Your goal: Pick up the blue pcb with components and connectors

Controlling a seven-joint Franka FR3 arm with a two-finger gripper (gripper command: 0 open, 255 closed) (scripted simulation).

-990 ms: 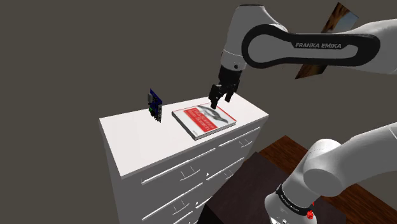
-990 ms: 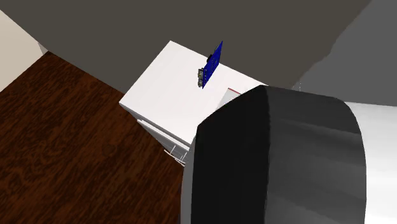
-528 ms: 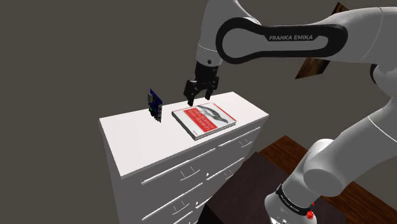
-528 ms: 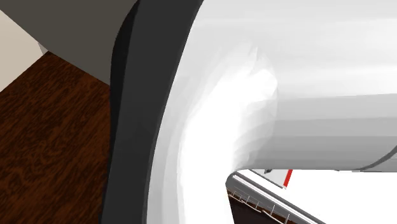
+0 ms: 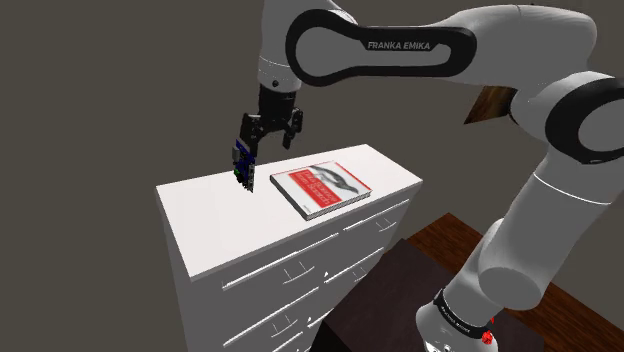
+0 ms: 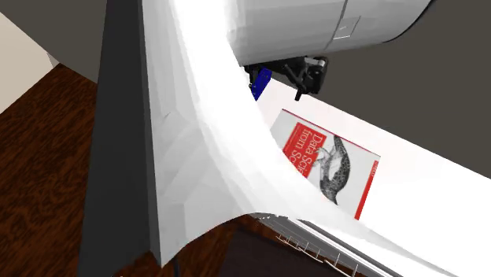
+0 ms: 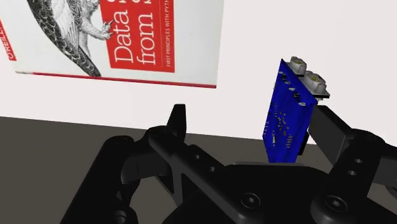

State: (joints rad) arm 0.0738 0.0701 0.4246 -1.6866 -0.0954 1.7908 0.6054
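Shoulder view: the tool [image 5: 265, 148] hangs spread wide about an upright blue circuit board [image 5: 241, 165], which stands on a white chest of drawers [image 5: 215, 225] near a red-and-white book [image 5: 320, 188]. Second exterior view: the board [image 6: 260, 81] stands just beyond the book. Wrist view: the board stands between the parted fingers [image 7: 177, 121], close to one, unclasped.

Second exterior view: my arm [image 6: 181, 118] covers most of the blue PCB [image 6: 261, 81]; one small blue corner shows under my wrist. The same link hides one side of the red and white book [image 6: 330, 161] and much of the white dresser [image 6: 425, 185].

Wrist view: the book is cut off by the picture's edge. The PCB's lower end is hidden behind my end effector [image 7: 251, 118]. Contact between the board and the nearer finger [image 7: 331, 130] cannot be determined.

Shoulder view: the dresser's lower drawers are cut off by the picture's edge.
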